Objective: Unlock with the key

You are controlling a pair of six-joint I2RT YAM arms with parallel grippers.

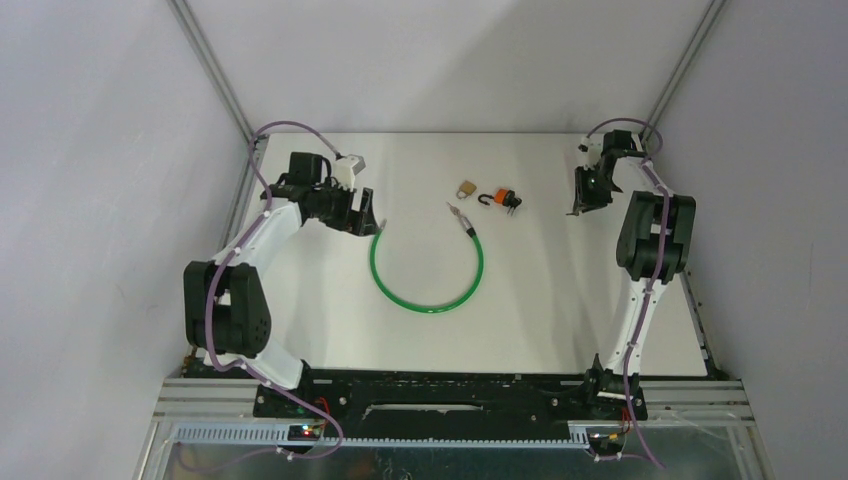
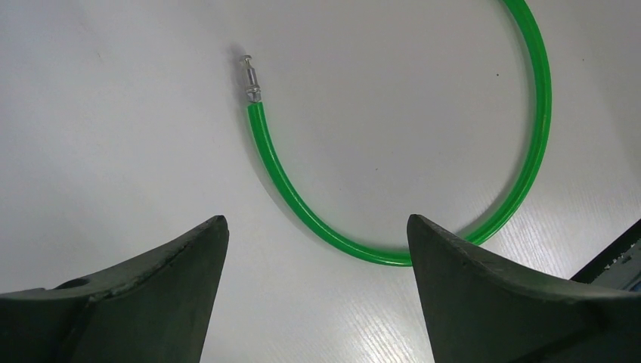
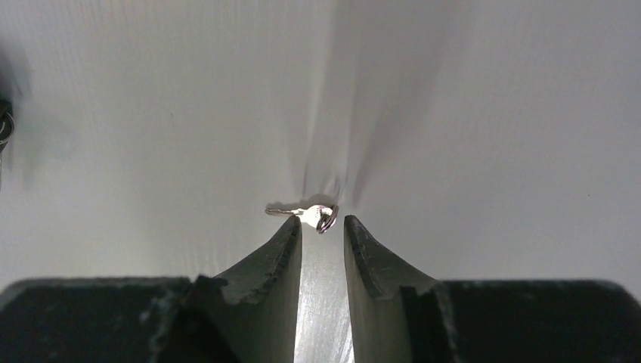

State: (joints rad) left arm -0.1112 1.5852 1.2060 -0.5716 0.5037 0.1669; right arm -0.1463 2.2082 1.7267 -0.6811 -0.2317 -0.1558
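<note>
A small silver key point(image 3: 302, 211) with a ring lies flat on the white table point(image 3: 491, 113), its blade pointing left. My right gripper point(image 3: 323, 221) is right over it, jaws a narrow gap apart, with the key's head and ring between the fingertips point(image 3: 291, 231). In the top view this gripper point(image 1: 583, 205) points down at the table's far right and hides all but the key's blade. A brass padlock point(image 1: 466, 188) and an orange-and-black lock point(image 1: 500, 199) lie at the far middle. My left gripper point(image 1: 365, 215) is open and empty at the far left.
A green cable loop point(image 1: 430, 275) with metal end pieces lies in the middle of the table; it also shows in the left wrist view point(image 2: 423, 189), curving between and beyond the left fingers point(image 2: 189, 257). Grey walls enclose the table.
</note>
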